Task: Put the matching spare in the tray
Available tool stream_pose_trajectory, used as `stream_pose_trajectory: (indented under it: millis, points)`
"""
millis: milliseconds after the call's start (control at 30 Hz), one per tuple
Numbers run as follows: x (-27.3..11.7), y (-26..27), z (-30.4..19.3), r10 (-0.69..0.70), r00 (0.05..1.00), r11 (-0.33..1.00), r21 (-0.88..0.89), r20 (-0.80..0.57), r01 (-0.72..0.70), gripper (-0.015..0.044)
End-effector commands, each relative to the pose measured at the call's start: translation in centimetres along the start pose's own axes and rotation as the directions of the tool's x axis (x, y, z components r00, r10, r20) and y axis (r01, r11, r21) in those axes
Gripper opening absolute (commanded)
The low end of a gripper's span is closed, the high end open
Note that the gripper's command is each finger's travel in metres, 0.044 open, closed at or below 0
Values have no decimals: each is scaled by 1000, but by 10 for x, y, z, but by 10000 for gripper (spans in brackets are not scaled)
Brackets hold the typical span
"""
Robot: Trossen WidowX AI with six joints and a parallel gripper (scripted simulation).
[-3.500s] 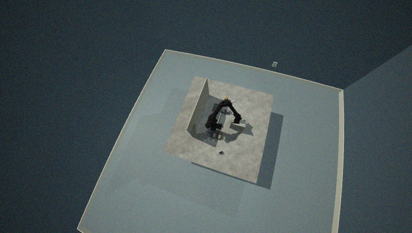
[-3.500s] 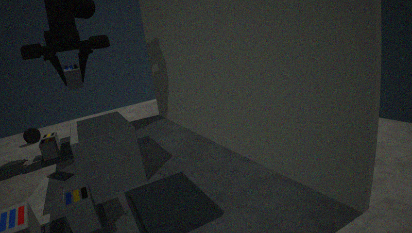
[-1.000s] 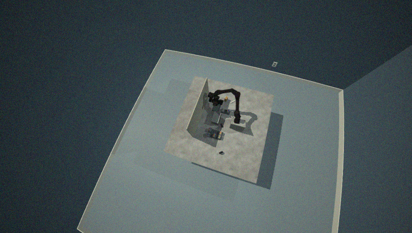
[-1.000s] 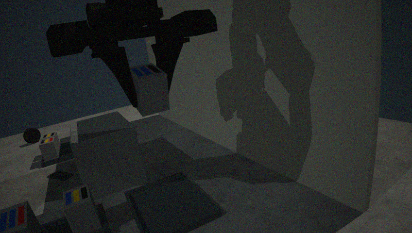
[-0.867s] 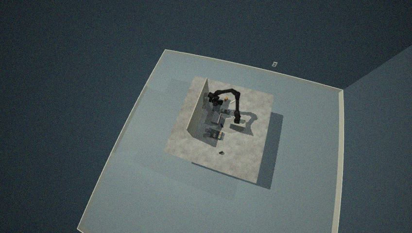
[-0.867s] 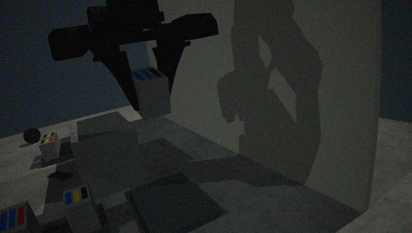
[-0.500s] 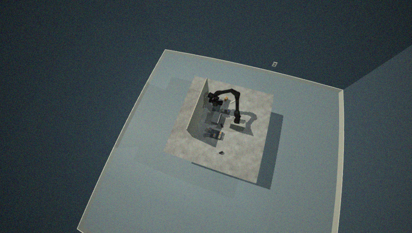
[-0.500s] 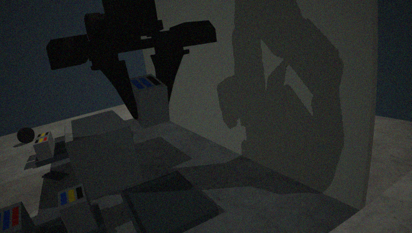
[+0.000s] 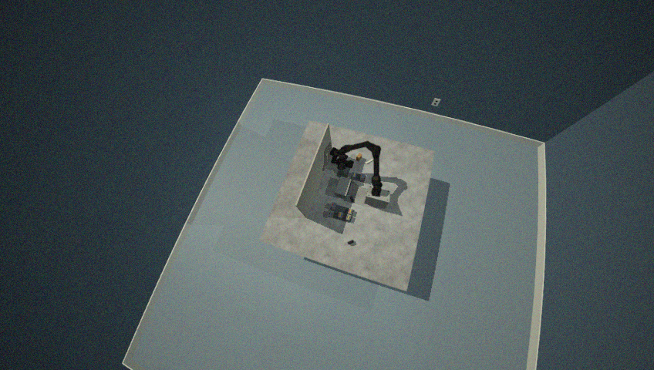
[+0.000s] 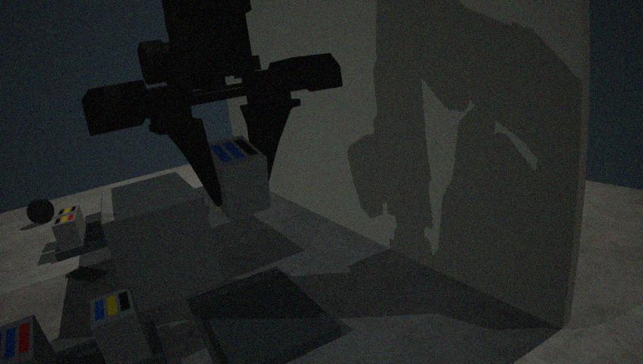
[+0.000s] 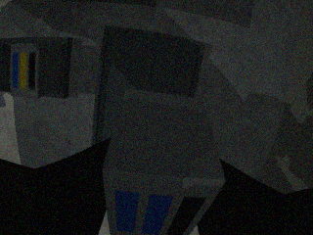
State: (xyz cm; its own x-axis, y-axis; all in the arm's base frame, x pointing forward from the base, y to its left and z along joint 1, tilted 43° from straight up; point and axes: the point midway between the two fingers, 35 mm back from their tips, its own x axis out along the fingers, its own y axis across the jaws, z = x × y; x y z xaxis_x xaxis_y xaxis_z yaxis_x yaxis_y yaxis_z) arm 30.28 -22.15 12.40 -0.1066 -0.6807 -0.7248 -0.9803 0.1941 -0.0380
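My gripper (image 9: 343,163) (image 10: 245,192) (image 11: 156,149) is shut on a grey block (image 10: 243,171) (image 11: 147,171) with two blue stripes and one black stripe. The block hangs upright above the table, clear of the tray. The dark square tray (image 10: 279,331) (image 11: 156,64) lies on this side of the block in the exterior view and ahead of it in the wrist view. A spare (image 10: 112,311) (image 11: 24,70) with blue, yellow and black stripes stands beside the tray. Another spare (image 10: 17,338) shows blue and red stripes. I cannot make out the mounted unit's code.
A tall upright wall (image 9: 314,167) (image 10: 324,180) runs beside the gripper and tray. A grey slanted panel (image 10: 153,252) stands left of the block in the exterior view. Beyond it are a striped block (image 10: 67,230) and a dark ball (image 10: 40,211). An orange item (image 9: 359,156) stands near the arm.
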Motion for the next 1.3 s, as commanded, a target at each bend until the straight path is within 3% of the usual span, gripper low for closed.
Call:
stream_pose_trajectory:
  millis: [0,1267]
  points:
    - [7,2,3,6,1000,1000,-11,8,-5,0]
    - [48,3,2,5,1000,1000,-11,5,-5,0]
